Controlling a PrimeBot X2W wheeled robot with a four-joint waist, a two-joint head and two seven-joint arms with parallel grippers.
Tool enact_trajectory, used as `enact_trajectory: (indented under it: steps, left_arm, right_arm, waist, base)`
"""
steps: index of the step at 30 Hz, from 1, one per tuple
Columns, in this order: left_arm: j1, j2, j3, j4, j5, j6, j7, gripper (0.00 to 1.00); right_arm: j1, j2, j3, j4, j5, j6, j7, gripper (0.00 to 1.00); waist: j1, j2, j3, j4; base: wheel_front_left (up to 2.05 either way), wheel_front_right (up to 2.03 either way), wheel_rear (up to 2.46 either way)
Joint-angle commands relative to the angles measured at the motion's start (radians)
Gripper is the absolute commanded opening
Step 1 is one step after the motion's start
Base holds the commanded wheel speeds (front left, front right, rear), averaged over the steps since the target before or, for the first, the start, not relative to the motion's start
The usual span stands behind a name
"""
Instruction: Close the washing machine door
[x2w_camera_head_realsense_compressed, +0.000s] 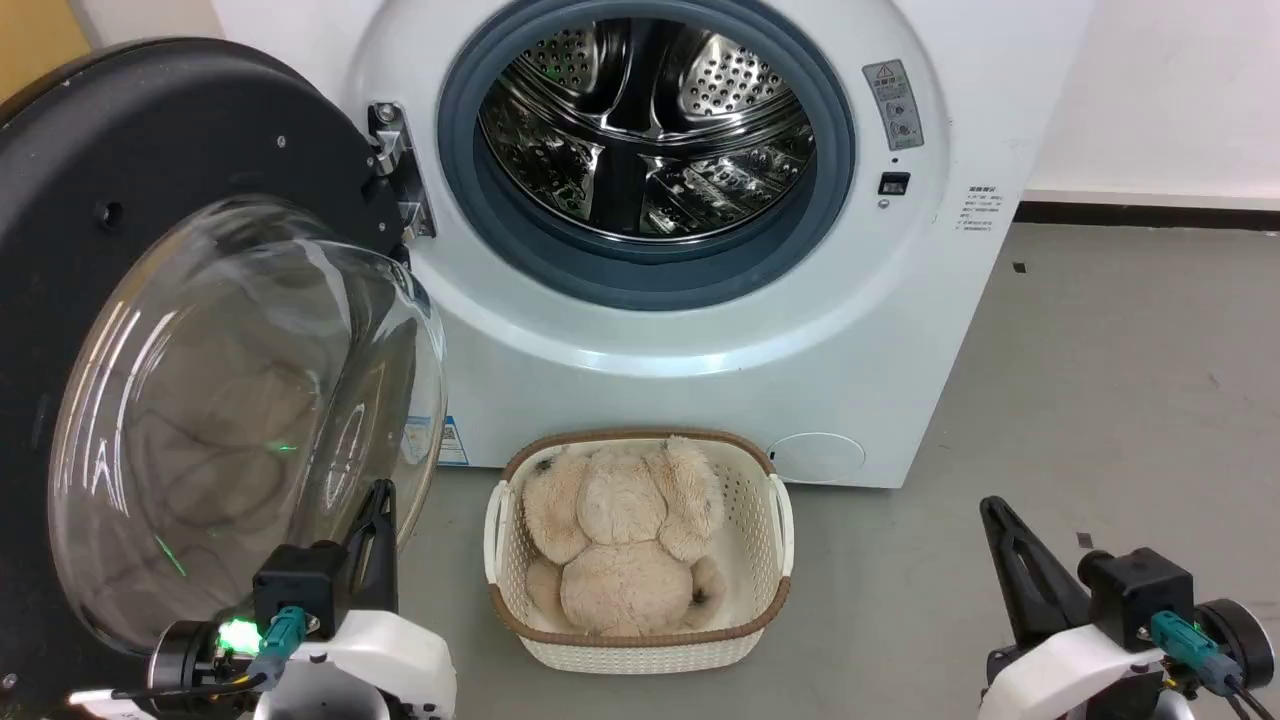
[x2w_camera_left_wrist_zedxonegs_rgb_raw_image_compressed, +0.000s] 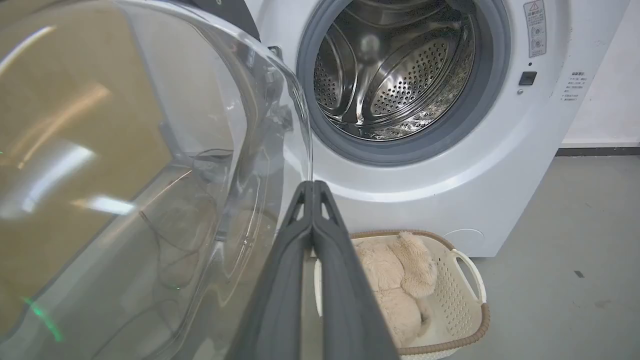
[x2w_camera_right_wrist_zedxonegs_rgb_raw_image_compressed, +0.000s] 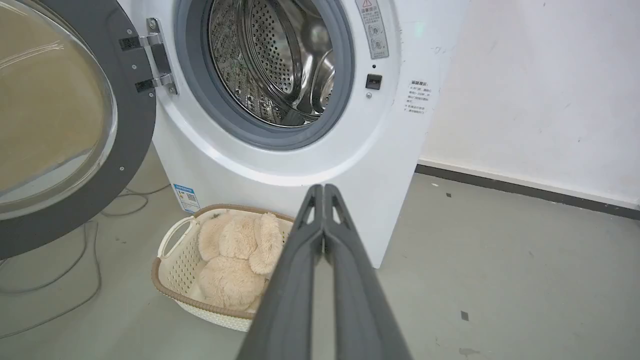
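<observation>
1. Black and glossy, the washing machine door (x2w_camera_head_realsense_compressed: 150, 130) swung wide open at the left of the washing machine (x2w_camera_head_realsense_compressed: 700, 350), hung on a metal hinge (x2w_camera_head_realsense_compressed: 397, 165); clear bulging glass bowl (x2w_camera_head_realsense_compressed: 250, 420) turned out toward the robot.
2. Round mouth of the machine uncovered; grey rubber gasket (x2w_camera_head_realsense_compressed: 650, 275) ringing a perforated steel drum (x2w_camera_head_realsense_compressed: 645, 130).
3. Left gripper (x2w_camera_head_realsense_compressed: 378, 505) low at the lower right edge of the glass bowl; jaws clenched together, grasping nothing; in the left wrist view, tips just beside the bowl's rim; touching or apart, cannot tell.
4. Right gripper (x2w_camera_head_realsense_compressed: 995, 520) low at the right, well apart from door and machine, above bare floor; jaws likewise clenched together and empty.
5. In the way: cream laundry basket (x2w_camera_head_realsense_compressed: 640, 655) on the floor just in front of the machine's base, below the mouth and between the two grippers; beige plush toy (x2w_camera_head_realsense_compressed: 620, 550) lying inside it.
6. Also around: blue label (x2w_camera_head_realsense_compressed: 452, 440) low on the machine's front, partly behind the bowl's edge; grey warning sticker (x2w_camera_head_realsense_compressed: 893, 105) and small dark latch slot (x2w_camera_head_realsense_compressed: 893, 183) to the right of the mouth; cables (x2w_camera_right_wrist_zedxonegs_rgb_raw_image_compressed: 90, 295) trailing over the floor beneath the open door.
7. Open room: grey floor (x2w_camera_head_realsense_compressed: 1120, 380) bare to the right of the machine, up to a white wall (x2w_camera_head_realsense_compressed: 1170, 90) with a dark skirting strip along its foot.
</observation>
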Motion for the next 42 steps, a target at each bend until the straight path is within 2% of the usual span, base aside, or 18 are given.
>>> enact_trajectory:
  steps: [1,31,32,42]
  left_arm:
    - [0.014,0.0,0.001,-0.004,0.003,-0.004,0.0,0.0]
    - [0.014,0.0,0.001,-0.004,0.003,-0.004,0.0,0.0]
    - [0.0,0.0,0.0,0.0,0.0,0.0,0.0,1.0]
    - [-0.003,0.0,-0.01,0.002,-0.003,0.018,-0.014,1.0]
  right_arm:
    - [-0.014,0.006,0.0,-0.004,-0.008,0.001,0.0,0.0]
    - [-0.014,0.006,0.0,-0.004,-0.008,0.001,0.0,0.0]
    - [0.0,0.0,0.0,0.0,0.0,0.0,0.0,1.0]
    - [-0.001,0.0,-0.012,0.001,0.013,0.0,-0.014,1.0]
  waist:
    - [0.0,0.0,0.0,0.0]
    - [0.0,0.0,0.0,0.0]
    - [0.0,0.0,0.0,0.0]
    - [0.0,0.0,0.002,0.0]
  base:
    - [0.0,0.0,0.0]
    - [0.0,0.0,0.0]
    - [0.0,0.0,0.0]
    - [0.0,0.0,0.0]
